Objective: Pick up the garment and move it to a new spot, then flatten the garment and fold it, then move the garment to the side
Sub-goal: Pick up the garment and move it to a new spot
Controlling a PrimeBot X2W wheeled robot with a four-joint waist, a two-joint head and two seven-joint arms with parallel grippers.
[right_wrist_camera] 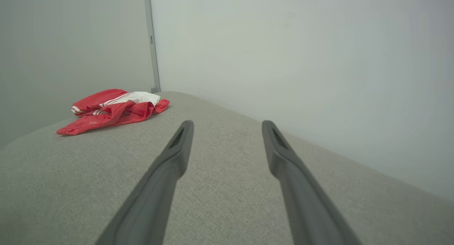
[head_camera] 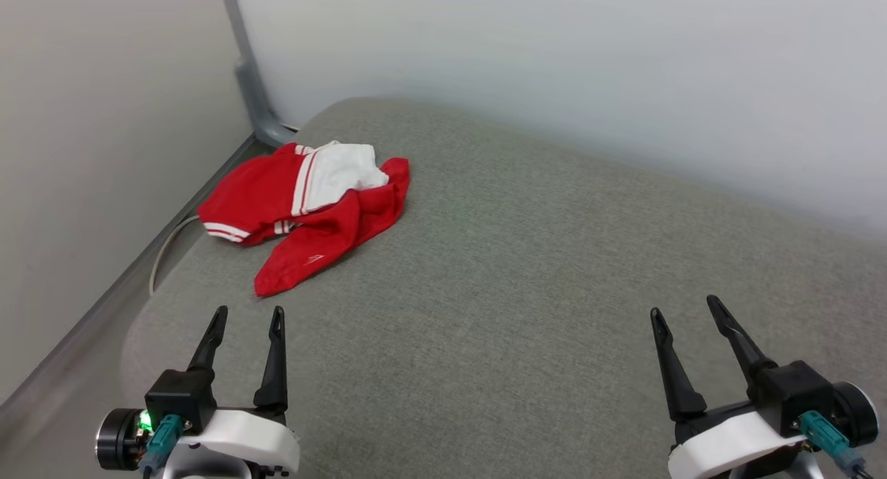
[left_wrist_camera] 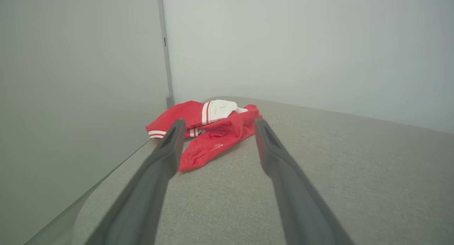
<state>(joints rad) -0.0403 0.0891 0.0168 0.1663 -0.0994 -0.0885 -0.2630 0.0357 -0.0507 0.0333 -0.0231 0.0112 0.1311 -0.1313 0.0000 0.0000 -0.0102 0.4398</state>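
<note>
Upper left on the grey cushion [head_camera: 520, 292], crumpled red jersey [head_camera: 256, 195], hem logo [head_camera: 313, 259] unreadable; head view adds a white cable [head_camera: 166, 247]; left gripper [head_camera: 249, 312] and right gripper [head_camera: 683, 307] both spread.

Soft, bright, even light all round; the garment [head_camera: 305, 208] throws only a thin shadow along its near edge. In front of the garment, my left gripper [left_wrist_camera: 217, 126] blurs toward its base.
</note>
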